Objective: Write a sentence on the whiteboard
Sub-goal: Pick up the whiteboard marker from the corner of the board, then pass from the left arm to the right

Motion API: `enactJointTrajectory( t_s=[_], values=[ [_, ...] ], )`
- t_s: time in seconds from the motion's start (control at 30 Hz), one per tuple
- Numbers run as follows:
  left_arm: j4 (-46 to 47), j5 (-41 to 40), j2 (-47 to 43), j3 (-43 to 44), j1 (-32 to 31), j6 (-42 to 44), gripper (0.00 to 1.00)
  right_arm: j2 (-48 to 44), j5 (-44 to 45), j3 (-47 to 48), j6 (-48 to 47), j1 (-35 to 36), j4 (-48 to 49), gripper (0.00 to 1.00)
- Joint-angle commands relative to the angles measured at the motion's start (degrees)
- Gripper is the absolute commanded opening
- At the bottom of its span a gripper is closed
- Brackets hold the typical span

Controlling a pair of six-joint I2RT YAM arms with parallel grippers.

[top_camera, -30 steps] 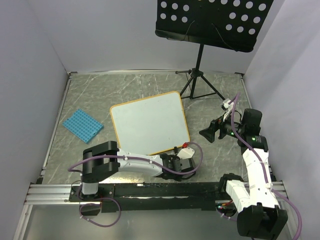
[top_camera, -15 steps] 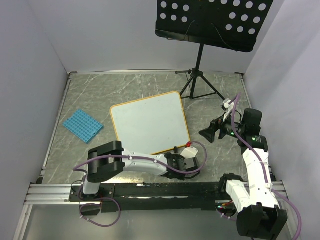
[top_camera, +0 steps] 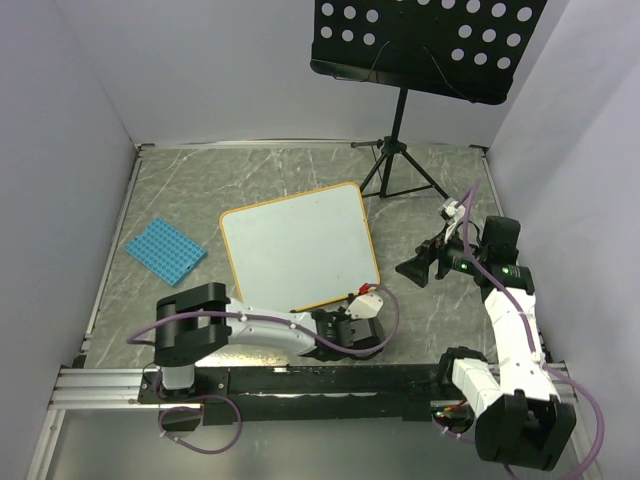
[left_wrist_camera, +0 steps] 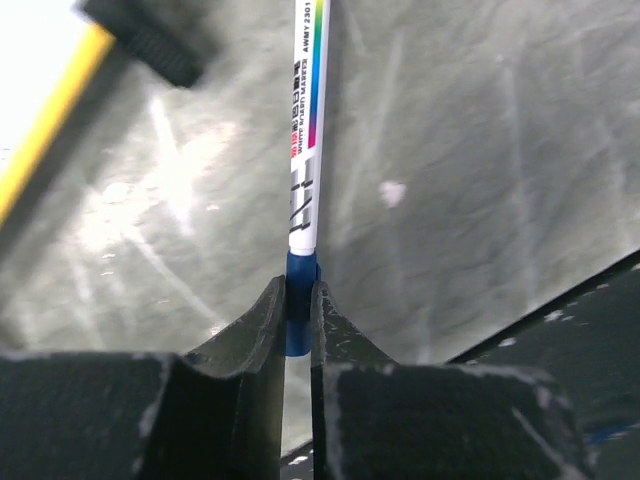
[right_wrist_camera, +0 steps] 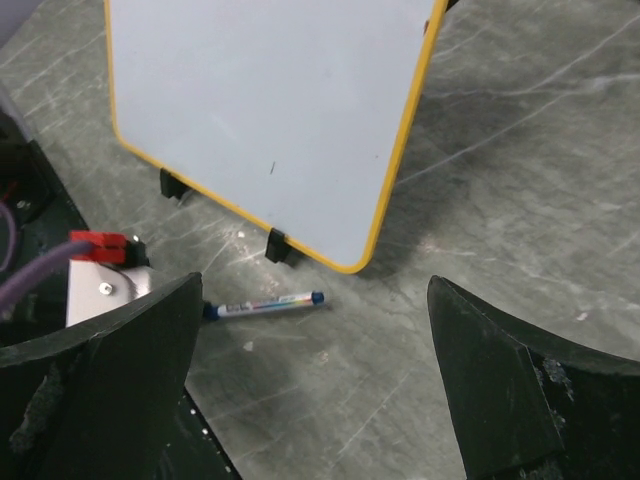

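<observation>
The grey marbled table [top_camera: 150, 190] lies under both arms. A black music stand [top_camera: 430, 45] rises at the far edge, beyond the right gripper [top_camera: 412, 268] and well apart from it. The whiteboard [top_camera: 300, 245] stands on black feet on the table, just ahead of the left gripper [left_wrist_camera: 295, 300] and to its left. A corner of its yellow frame and one black foot show at the top left of the left wrist view. From the right gripper the board lies ahead and below, and that view shows its face white with one tiny dark mark. A blue dotted tile [top_camera: 165, 250] rests far to the left of the left gripper, apart from the board. The right gripper hangs above the table with its fingers spread wide and nothing between them. The left gripper sits low at the table, its fingers drawn narrow and pinching the blue end of a marker [left_wrist_camera: 307, 120]. The marker's white barrel points straight away from the fingers, alongside the board's near edge.
</observation>
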Motion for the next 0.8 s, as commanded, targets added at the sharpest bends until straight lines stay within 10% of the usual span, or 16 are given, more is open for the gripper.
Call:
enactJointTrajectory(
  t_s=[0.0,0.77],
  values=[
    [8.44,-5.97,-5.49,-4.23,-0.16,5.43,0.01,3.26,-5.17,0.77,-3.71,1.32,-2.13,1.00],
    [27.26,-11.60,-19.82,-12.50,-1.30,24.77,0.01,13.46,-11.94,1.20,1.12,11.24,-0.46,0.98]
  ],
)
